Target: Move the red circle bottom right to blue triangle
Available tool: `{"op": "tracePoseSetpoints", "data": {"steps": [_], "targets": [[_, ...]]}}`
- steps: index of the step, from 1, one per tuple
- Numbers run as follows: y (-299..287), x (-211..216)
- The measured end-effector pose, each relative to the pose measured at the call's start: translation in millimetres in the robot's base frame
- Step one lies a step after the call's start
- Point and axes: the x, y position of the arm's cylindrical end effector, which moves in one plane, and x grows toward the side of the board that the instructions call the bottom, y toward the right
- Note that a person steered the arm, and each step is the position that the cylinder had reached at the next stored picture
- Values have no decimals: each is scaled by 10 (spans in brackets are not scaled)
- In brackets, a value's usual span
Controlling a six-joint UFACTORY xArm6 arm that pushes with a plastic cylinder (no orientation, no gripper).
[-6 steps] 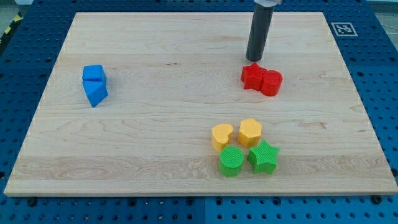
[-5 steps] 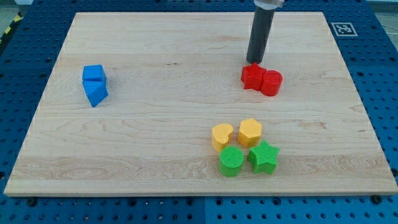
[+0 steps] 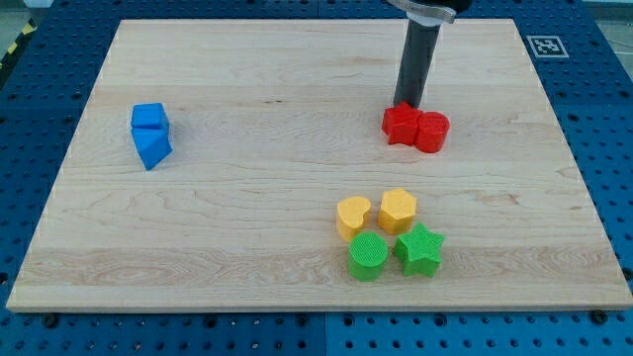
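Not much of the arm shows, just a plain dark grey round rod (image 3: 418, 59), smooth, with a shiny silver collar (image 3: 427, 10) on top. My tip (image 3: 407, 104) is blunt.

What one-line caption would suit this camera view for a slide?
My tip stands just above the red star and red circle, far right of the blue triangle.

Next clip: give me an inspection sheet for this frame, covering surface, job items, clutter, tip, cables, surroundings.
Surface: wooden board, flat, unmarked.
Job's things: red circle touching the red star-like block; blue triangle at the view's left, under the blue cube.
Clutter: yellow heart, yellow hexagon, green circle, green star, clustered.
Gripper: none; my tip sits just above the red pair.
Cables: nothing seen.
Surroundings: blue perforated table; fiducial tag.
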Motion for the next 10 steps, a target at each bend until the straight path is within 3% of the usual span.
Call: {"op": "tracePoseSetpoints", "data": {"steps": [1,3,4,10], "targets": [[226,-206],[716,-122],[728,153],[645,336]]}}
